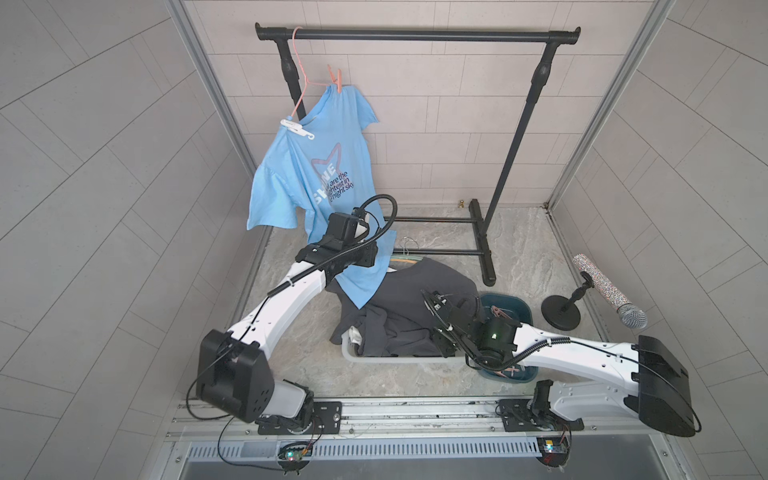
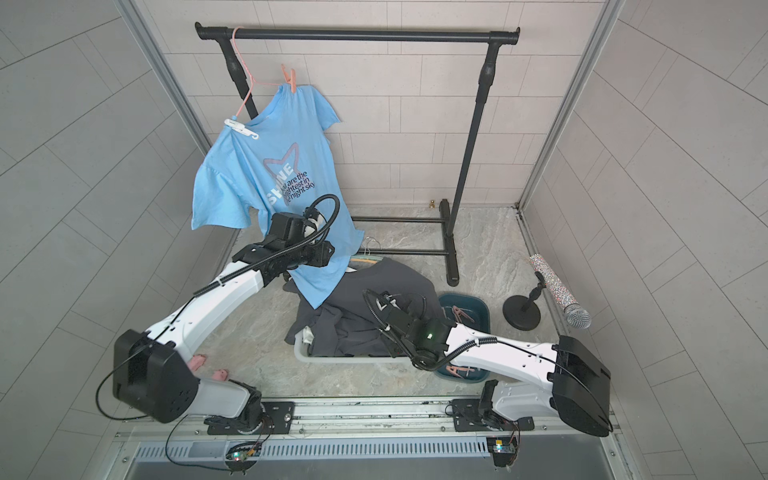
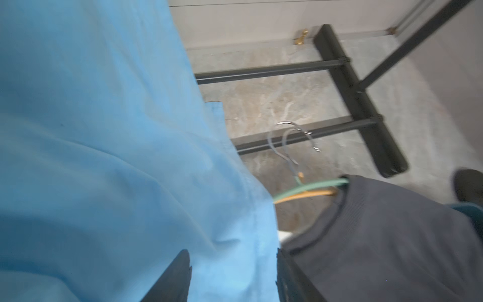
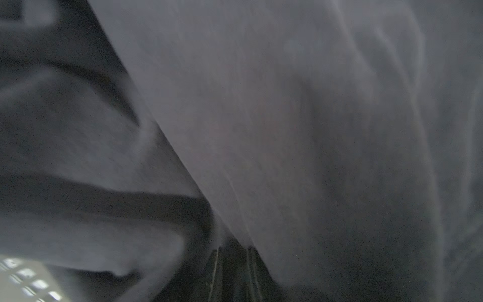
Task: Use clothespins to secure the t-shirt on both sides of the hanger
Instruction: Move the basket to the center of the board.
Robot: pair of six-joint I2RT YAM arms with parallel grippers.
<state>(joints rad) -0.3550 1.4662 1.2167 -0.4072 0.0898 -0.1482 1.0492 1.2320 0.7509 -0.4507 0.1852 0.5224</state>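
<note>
A marble floor is shown in both top views; upper left, the t-shirt is pinned to the hanger by clothespins. Left wrist view: left gripper spread, bottom centre. Right wrist view: right gripper blurred, state cannot be told.

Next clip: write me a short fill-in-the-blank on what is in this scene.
The t-shirt hanging from the rack is ___ in colour.
A coral clothespin grips one shoulder; the second clothespin is ___.
Next to the tub stands a glittery ___.
Missing words: blue; white; microphone.
</note>
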